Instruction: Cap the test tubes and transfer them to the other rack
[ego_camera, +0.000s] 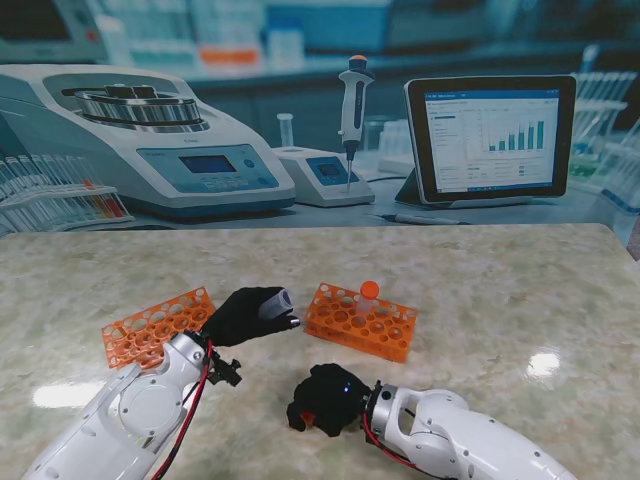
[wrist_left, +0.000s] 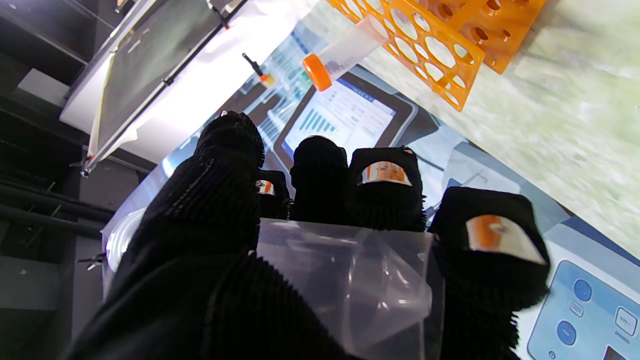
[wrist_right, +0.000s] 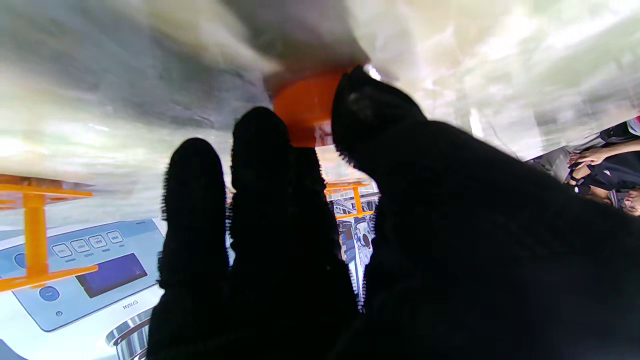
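Observation:
My left hand (ego_camera: 248, 316) is shut on a clear uncapped test tube (wrist_left: 350, 280), whose open end (ego_camera: 281, 302) pokes out toward the right rack. That orange rack (ego_camera: 360, 322) holds one upright tube with an orange cap (ego_camera: 369, 288); the same capped tube (wrist_left: 345, 50) shows in the left wrist view. A second orange rack (ego_camera: 152, 326) lies to the left, partly behind my left arm. My right hand (ego_camera: 325, 400) is low on the table nearer to me. Its thumb and fingers (wrist_right: 260, 130) are closed around an orange cap (wrist_right: 302, 107) against the table top.
Behind the table's far edge a printed lab backdrop shows a centrifuge (ego_camera: 150, 140), a pipette (ego_camera: 353, 110) and a tablet (ego_camera: 490, 135). Bare marble table top (ego_camera: 500, 300) stretches to the right of the racks.

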